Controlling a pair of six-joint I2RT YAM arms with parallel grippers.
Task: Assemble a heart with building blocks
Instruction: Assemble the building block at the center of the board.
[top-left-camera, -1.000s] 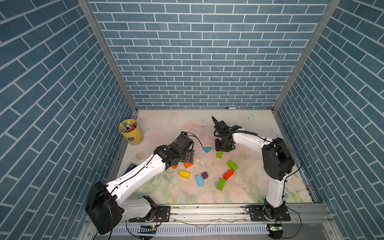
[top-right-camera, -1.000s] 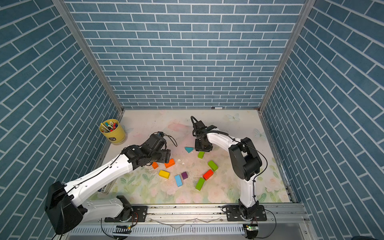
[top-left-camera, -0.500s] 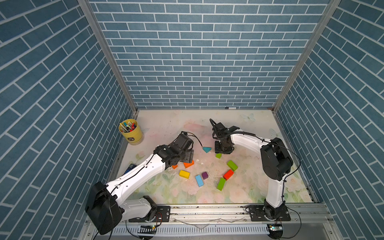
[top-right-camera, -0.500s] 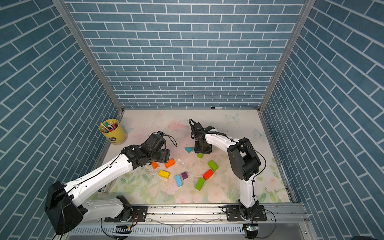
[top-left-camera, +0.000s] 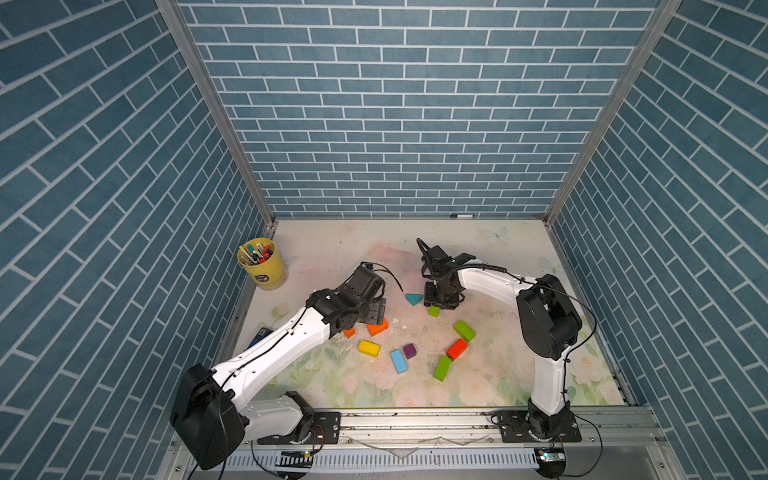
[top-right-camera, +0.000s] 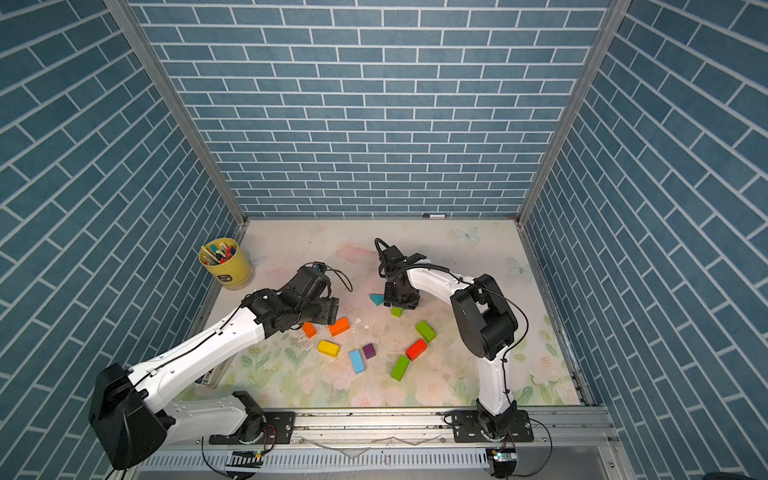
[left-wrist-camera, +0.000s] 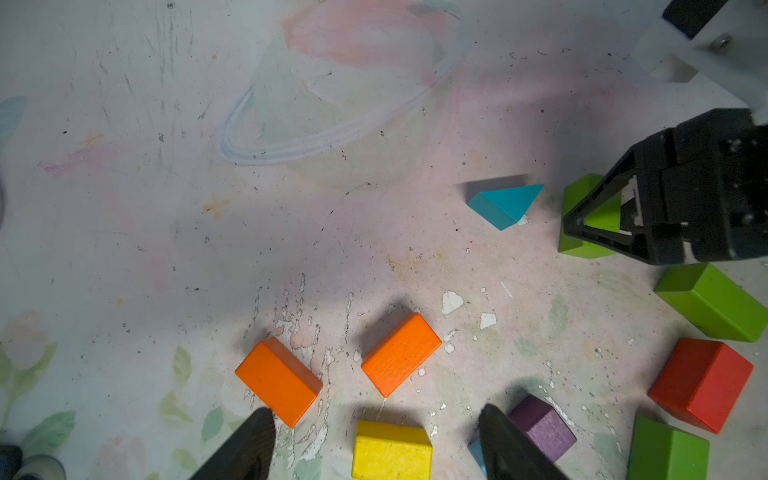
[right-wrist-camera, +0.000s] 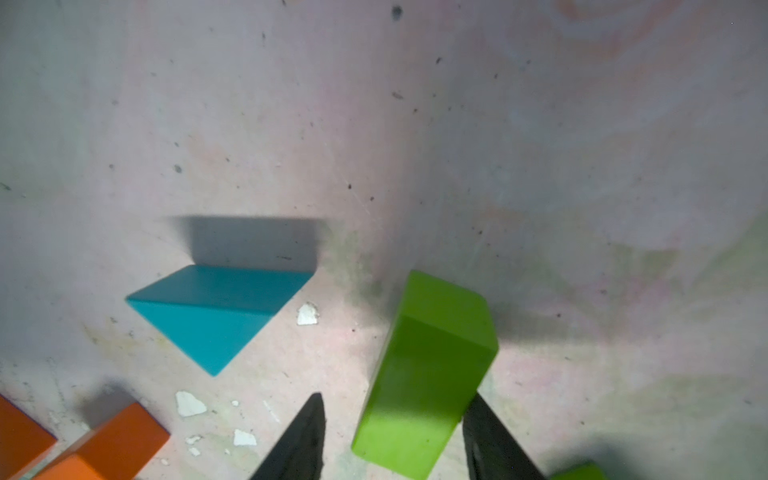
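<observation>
Since a second ago the right gripper has edged toward the teal triangle and its jaws have widened. In the right wrist view they now stand apart around the small green block, with one finger clear of it and the other just at its edge. Nearest the front rail a green brick lies on the table. The light-blue brick is to its left, with the purple cube just beside that. A little farther back come the yellow brick on the left and the red brick on the right, with a second green brick just behind the red one. Behind the yellow brick sit an orange brick and the other orange brick, partly under the left arm. The left gripper hangs over this group with its fingers spread wide and the yellow brick showing between them on the table below. Beyond, the small green block stands near the teal triangle without touching it. The blocks form a loose ring with gaps, so the heart is not closed. Farthest back on the left stands a yellow cup of marker pens.
</observation>
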